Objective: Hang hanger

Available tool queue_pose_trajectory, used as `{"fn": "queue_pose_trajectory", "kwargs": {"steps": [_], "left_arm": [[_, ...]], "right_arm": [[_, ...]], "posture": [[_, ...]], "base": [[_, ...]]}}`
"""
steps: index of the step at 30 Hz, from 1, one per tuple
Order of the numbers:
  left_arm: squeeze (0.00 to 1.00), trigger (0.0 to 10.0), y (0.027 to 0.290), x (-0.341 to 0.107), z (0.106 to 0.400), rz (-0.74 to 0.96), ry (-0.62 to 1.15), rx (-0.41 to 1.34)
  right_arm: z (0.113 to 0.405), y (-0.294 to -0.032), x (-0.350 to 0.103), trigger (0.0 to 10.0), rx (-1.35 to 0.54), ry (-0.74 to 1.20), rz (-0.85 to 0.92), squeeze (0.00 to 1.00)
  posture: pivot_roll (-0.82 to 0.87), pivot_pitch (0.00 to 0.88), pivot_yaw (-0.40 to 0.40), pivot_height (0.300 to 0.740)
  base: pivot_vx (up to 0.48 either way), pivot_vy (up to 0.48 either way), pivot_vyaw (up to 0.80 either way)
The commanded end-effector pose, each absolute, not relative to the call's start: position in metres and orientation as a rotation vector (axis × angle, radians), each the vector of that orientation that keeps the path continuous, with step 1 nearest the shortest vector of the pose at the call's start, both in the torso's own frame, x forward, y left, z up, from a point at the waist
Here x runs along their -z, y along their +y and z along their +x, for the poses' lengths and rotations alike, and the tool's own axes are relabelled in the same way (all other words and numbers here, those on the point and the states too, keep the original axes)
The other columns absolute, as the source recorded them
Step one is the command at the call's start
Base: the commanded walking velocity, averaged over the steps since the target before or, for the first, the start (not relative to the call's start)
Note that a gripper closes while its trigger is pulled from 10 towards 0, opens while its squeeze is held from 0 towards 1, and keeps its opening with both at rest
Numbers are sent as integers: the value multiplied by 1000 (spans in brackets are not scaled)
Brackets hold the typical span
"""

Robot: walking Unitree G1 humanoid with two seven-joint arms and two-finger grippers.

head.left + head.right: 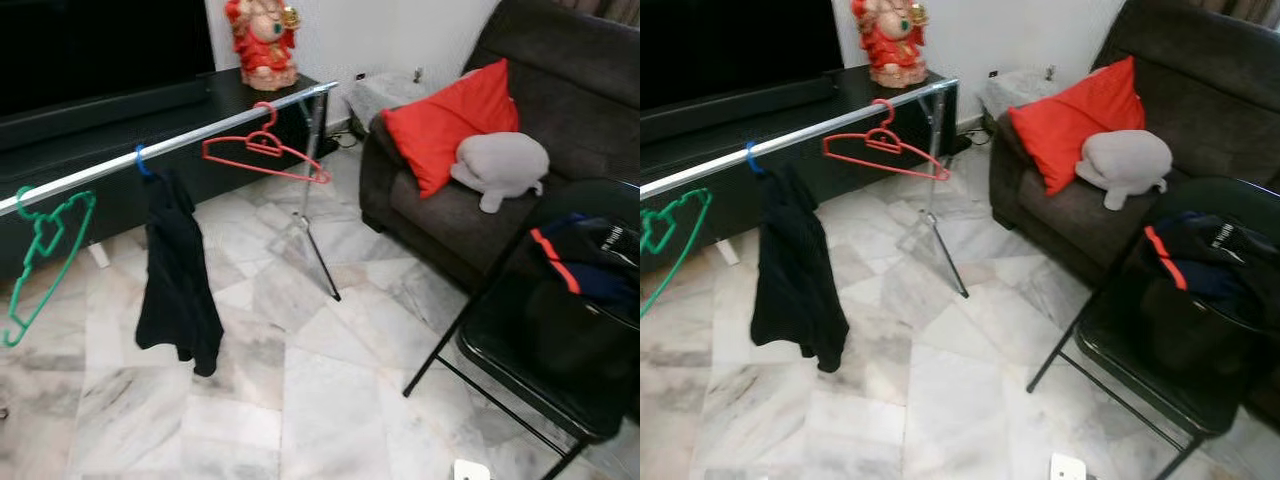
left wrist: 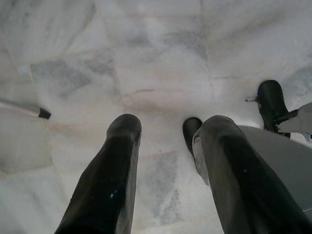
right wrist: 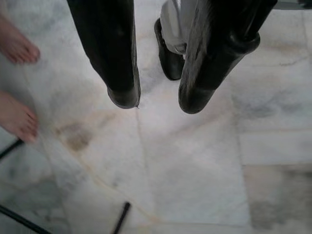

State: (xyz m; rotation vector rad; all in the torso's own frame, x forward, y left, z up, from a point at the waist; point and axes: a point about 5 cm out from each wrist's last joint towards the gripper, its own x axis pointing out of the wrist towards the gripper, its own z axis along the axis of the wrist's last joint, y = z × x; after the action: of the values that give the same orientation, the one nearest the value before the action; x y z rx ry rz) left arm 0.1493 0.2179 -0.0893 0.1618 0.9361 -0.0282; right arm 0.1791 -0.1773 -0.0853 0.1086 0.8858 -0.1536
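Marble floor (image 1: 300, 400) is being shown closest in, with a black folding chair (image 1: 560, 370) at the robot's right carrying a heap of dark clothes (image 1: 590, 260).

Task's thing: red hanger (image 1: 265, 150) is hanging empty on the silver rail (image 1: 200, 130), near the rail's far end. Further along toward the robot's left, a blue hook is carrying a black garment (image 1: 178, 270), and a green hanger (image 1: 45, 255) is dangling at the near end. Which hanger is meant cannot be told.

Left gripper (image 2: 165, 146) is being held with fingers apart, nothing between them, pointing at bare floor. Right gripper (image 3: 158, 100) is likewise being held open and empty above the tiles; a person's bare feet (image 3: 17, 117) are being seen close by.

Risks, as judged: the rack's thin tripod leg (image 1: 320, 265) is likely to be knocked on approach, tipping rail and load; the person's feet could be stepped on; the green hanger, sitting close to the rail's end, could be slid off.
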Motion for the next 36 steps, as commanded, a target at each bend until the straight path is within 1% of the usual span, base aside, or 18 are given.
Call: {"fn": "queue_pose_trajectory", "kwargs": {"steps": [1, 16, 20, 25, 36], "left_arm": [[0, 10000, 219, 94, 138, 145, 978, 23], [0, 10000, 218, 94, 138, 130, 977, 26], [0, 10000, 218, 94, 138, 128, 978, 26], [0, 10000, 218, 94, 138, 126, 978, 29], [0, 10000, 218, 94, 139, 123, 975, 31]], "right_arm": [[177, -177, 86, 10000, 145, 890, 99, 0], [177, -177, 86, 10000, 146, 893, 101, 0], [177, -177, 86, 10000, 145, 892, 101, 0], [179, -177, 85, 10000, 140, 881, 97, 0], [180, -176, 85, 10000, 135, 876, 96, 0]], "posture": [[79, 74, -21, 740], [80, 69, -23, 740], [81, 68, -23, 740], [81, 65, -21, 740], [81, 61, -21, 740]], "base": [[0, 0, 0], [0, 0, 0], [0, 0, -622], [0, 0, 0], [270, 0, 0]]}}
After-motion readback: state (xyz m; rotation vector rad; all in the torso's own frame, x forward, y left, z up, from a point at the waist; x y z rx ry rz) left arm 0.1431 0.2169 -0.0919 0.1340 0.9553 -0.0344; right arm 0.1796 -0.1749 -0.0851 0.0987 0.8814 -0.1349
